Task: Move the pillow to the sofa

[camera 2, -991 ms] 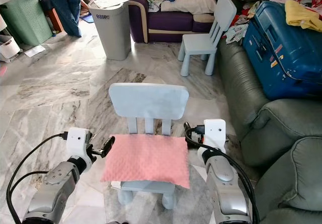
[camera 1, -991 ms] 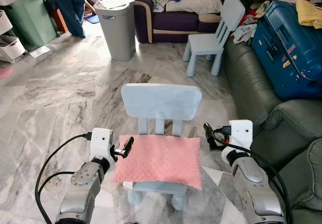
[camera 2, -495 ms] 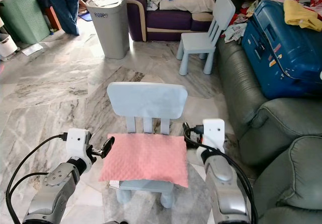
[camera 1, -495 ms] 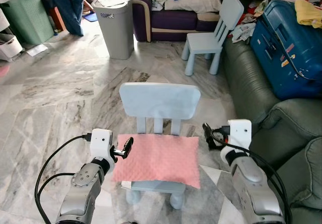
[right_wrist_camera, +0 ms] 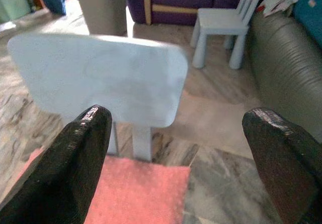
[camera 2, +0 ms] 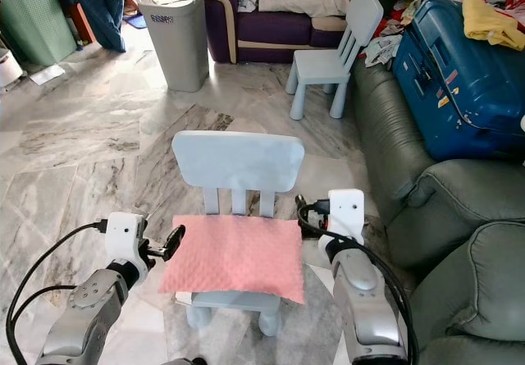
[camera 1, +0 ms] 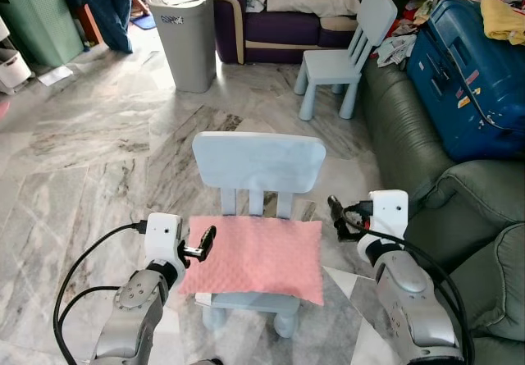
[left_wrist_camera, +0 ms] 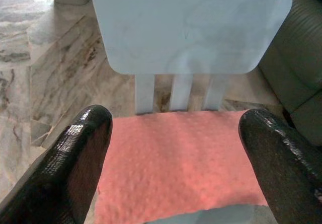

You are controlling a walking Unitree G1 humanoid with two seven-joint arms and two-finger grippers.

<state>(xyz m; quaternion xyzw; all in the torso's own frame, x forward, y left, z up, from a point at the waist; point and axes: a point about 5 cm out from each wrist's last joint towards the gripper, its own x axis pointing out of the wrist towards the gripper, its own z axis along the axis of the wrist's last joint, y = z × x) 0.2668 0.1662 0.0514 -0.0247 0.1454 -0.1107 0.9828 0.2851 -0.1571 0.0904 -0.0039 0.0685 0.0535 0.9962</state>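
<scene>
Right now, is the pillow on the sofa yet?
Not yet. The pink pillow lies on the little blue chair. The left gripper and right gripper are open at its two ends, not holding it. Gripping, lifting and carrying it to the grey sofa are all left.

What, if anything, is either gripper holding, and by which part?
Nothing. The left gripper and right gripper are open beside the pink pillow on the chair.

Two silver arms, lower frame corners, carry white wrist boxes, looping black cables, and textured black fingers (left_wrist_camera: 80, 168).
</scene>
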